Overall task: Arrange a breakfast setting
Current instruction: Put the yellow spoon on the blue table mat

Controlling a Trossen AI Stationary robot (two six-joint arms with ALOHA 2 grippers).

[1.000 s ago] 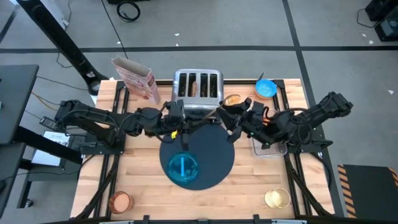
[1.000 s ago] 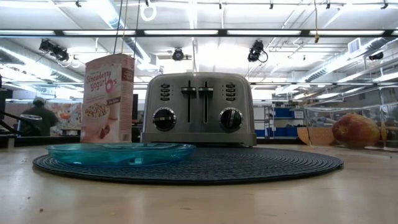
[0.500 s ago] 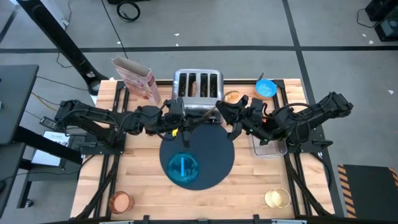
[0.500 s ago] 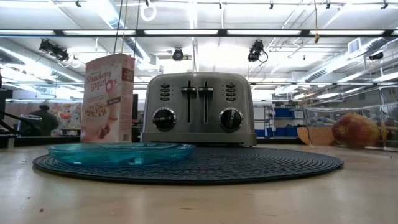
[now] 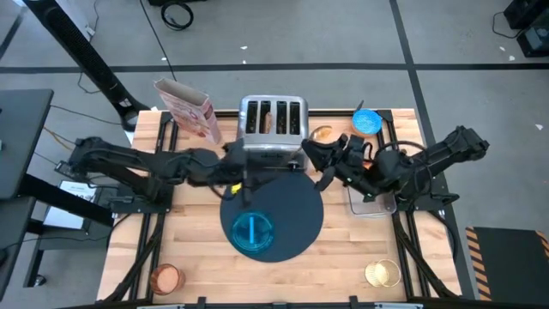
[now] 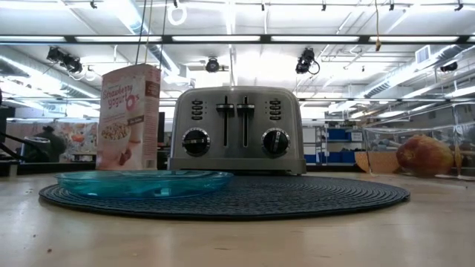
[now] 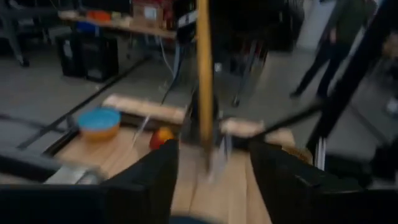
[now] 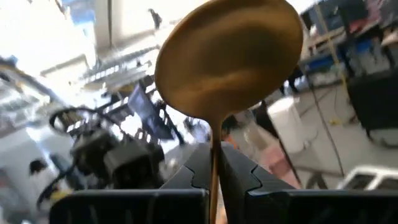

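Right end effector (image 5: pixel 314 157) clamped on gold spoon (image 8: pixel 227 59): fingers (image 8: pixel 239 174) pinch the handle, bowl of spoon sticks up past them (wrist view). From above, this end effector sits just beside the chrome toaster (image 5: pixel 273 120) and over the far rim of the navy mat (image 5: pixel 296 202). Red-orange fruit (image 5: pixel 321 136) just behind it, small blue bowl (image 5: pixel 367 122) farther out toward the bench corner.

Left end effector (image 5: pixel 249 163) hangs at the toaster's front, over the mat's far edge; its fingers (image 7: pixel 149 180) stand apart, a blurred upright stick-like thing between them (cannot tell what it is, or whether they touch it). Teal plate (image 5: pixel 251 231) lies on the mat, toward the near side from both end effectors. Brown toast slice (image 5: pixel 268 123) stands in a toaster slot. Pink cereal box (image 5: pixel 186 108) beside the toaster, beyond the left arm. Copper cup (image 5: pixel 165 279) at the near bench (image 5: pixel 184 232) corner, well apart.
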